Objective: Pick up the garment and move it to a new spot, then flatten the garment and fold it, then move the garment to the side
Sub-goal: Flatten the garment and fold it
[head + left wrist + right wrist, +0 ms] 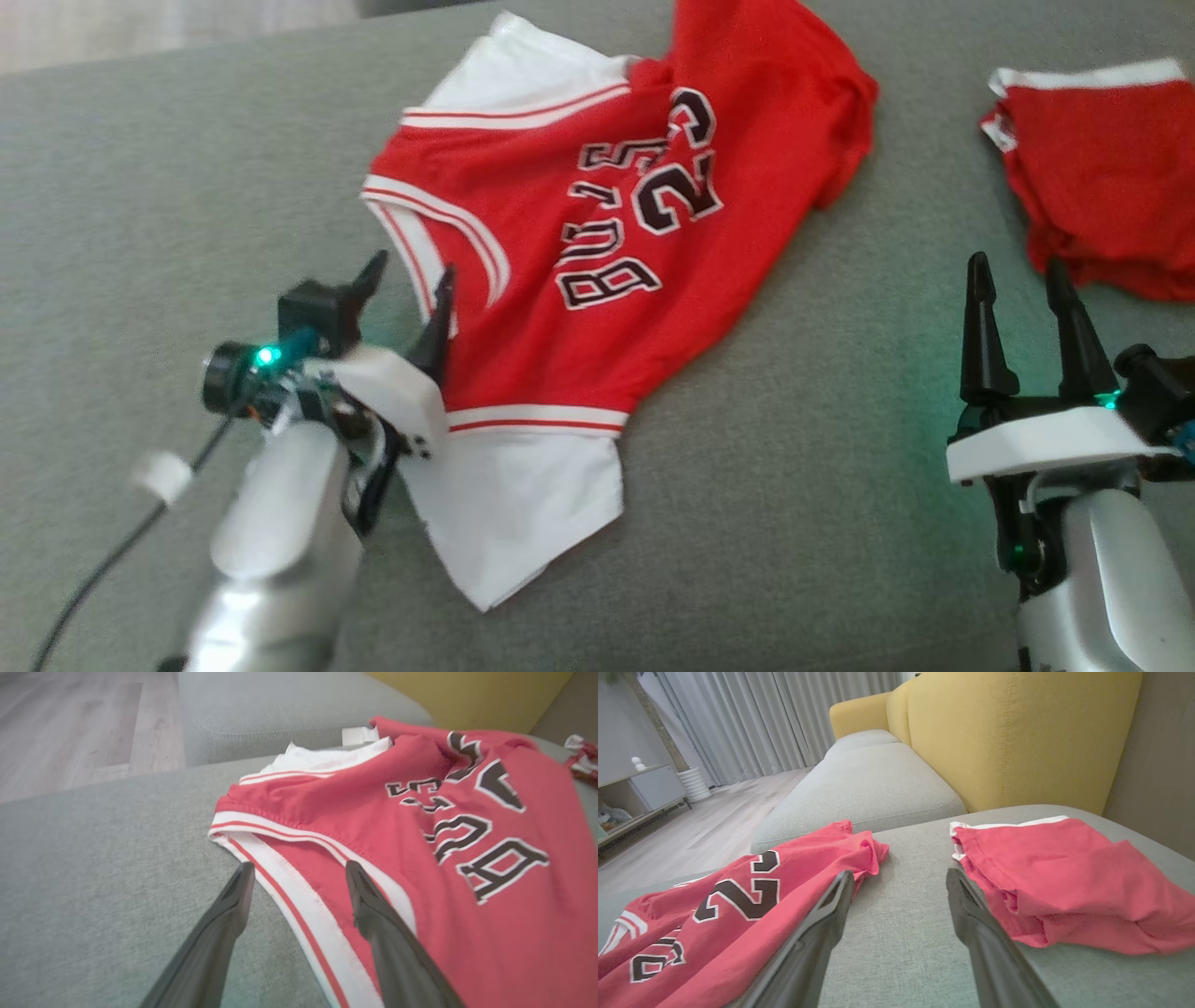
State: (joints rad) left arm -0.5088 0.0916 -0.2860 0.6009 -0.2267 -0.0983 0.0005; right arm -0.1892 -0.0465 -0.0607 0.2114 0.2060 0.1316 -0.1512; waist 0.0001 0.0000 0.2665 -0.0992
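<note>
The garment (579,233) is a red jersey with black lettering, white trim and white sleeves, lying crumpled on the grey cushion (168,187). My left gripper (413,271) is open at the jersey's left edge. In the left wrist view my left gripper (299,865) straddles the striped neckline trim of the garment (327,802): one finger over bare cushion, the other over red cloth. My right gripper (1017,263) stands open at the lower right with nothing in it. Seen from the right wrist, my right gripper (899,873) is over bare cushion to the right of the garment (794,868).
A second red piece with a white band (1102,177) lies bunched at the right (1055,872). The yellow sofa back (1017,732) rises behind the cushions. Wooden floor (70,718) lies beyond the cushion's far edge, with a low cabinet (635,793) farther off.
</note>
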